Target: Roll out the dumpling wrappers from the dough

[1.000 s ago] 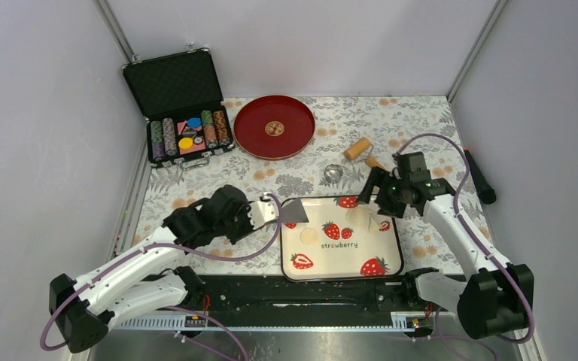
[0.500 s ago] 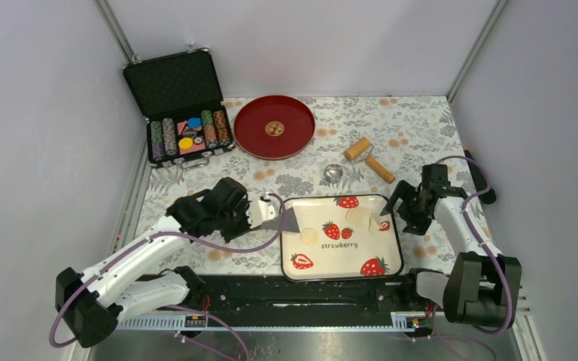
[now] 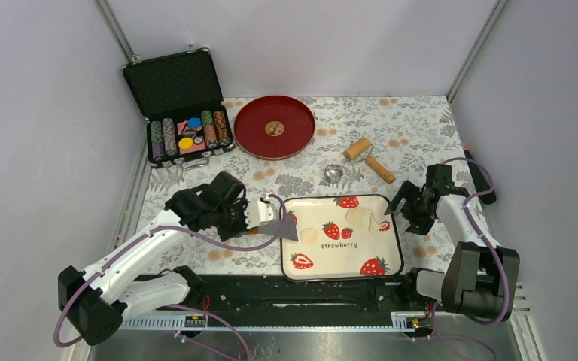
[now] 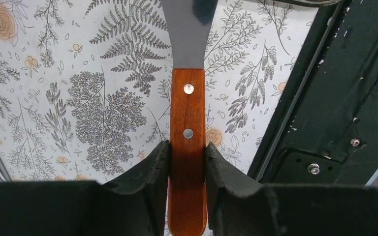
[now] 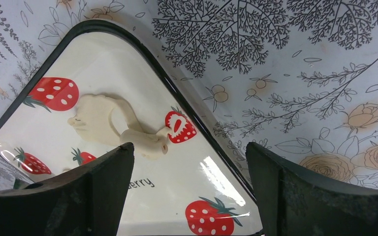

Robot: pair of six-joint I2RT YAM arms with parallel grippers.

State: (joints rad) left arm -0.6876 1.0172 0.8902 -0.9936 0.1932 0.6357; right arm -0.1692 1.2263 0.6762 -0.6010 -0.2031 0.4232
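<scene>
I am watching the left gripper (image 4: 187, 156) clamping its black rubbery pads (image 4: 150, 169) on the reddish-brown wooden handle of a spatula (image 4: 187, 113). Two round metal rivets are showing on the handle, and the flat grey steel blade is reaching over the left edge of the tray (image 3: 342, 198). The right gripper (image 5: 189, 155) is hanging just over the tray's right rim with its jaws spread wide, holding nothing.

The tray is gleaming, glossy cream with a rounded black rim, and is carrying printed red strawberries and the word "strawberry". The dough (image 5: 113, 125) is lying in the tray's far-right part as a soft, lumpy pale-cream scrap with a rolled tail, touching one printed strawberry. One dumpling wrapper (image 3: 309, 235), a thin round pale disc, is lying flat towards the tray's left side, near the blade.

Beyond the tray, on the matte fern-and-flower tablecloth (image 3: 414, 128), a small shiny metal ring cutter (image 3: 333, 174), a tan wooden roller (image 3: 359, 148) and a lacquered red round plate (image 3: 252, 120) are sitting apart from one another.
</scene>
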